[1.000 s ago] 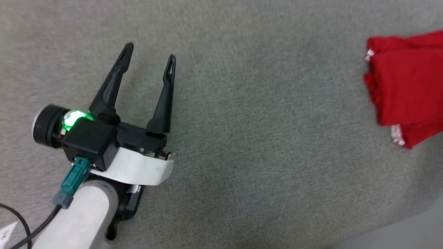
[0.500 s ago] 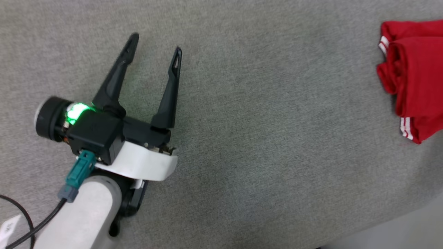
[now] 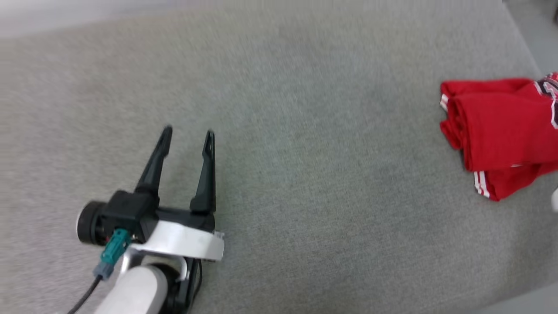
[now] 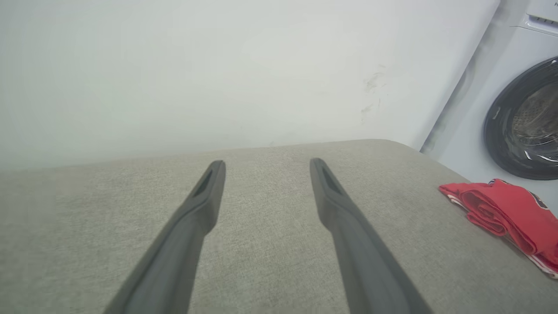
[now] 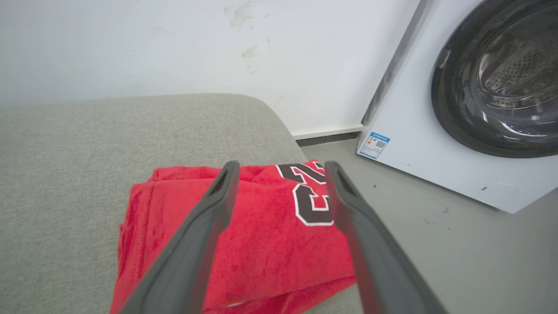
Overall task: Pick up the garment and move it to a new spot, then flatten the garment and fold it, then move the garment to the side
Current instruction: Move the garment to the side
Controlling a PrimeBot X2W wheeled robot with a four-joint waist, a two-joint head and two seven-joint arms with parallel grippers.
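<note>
Since the left gripper [image 3: 188, 131] sits at 7 o'clock in the head view with its fingers spread and nothing between them, over bare grey cushion [image 3: 331, 183], I'd keep it out of this step.

The garment [image 3: 497, 126] is at 3 o'clock in the same view, well apart from that gripper. It's folded into 1 compact red stack near the cushion's right-hand edge. Striped trim pokes out at its 7 o'clock corner.

In the right wrist view, the right gripper [image 5: 281, 165] has its fingers apart and pointing across the stack. Red cloth and part of the black 23 show between them, and nothing is pinched. Can't tell if the tips touch fabric.

My read: the fold is done, and the move to the side is in hand or basically complete.

How to do it well:
- If it needs another shift, bite all layers at the thick rolled fold, not the top ply alone.
- Lift just clear, carry, and set it flat. Dragging on this weave would likely peel the layers.
- Keep it inboard. The cushion corner rounds off at 1 o'clock, with floor [image 5: 436, 244] beyond.
- If the placement is fine, back out with fingers wide so the tips don't snag.

Further out are the washing machine [image 5: 457, 131] at 2 o'clock and the white wall [image 5: 130, 43] at 12.
</note>
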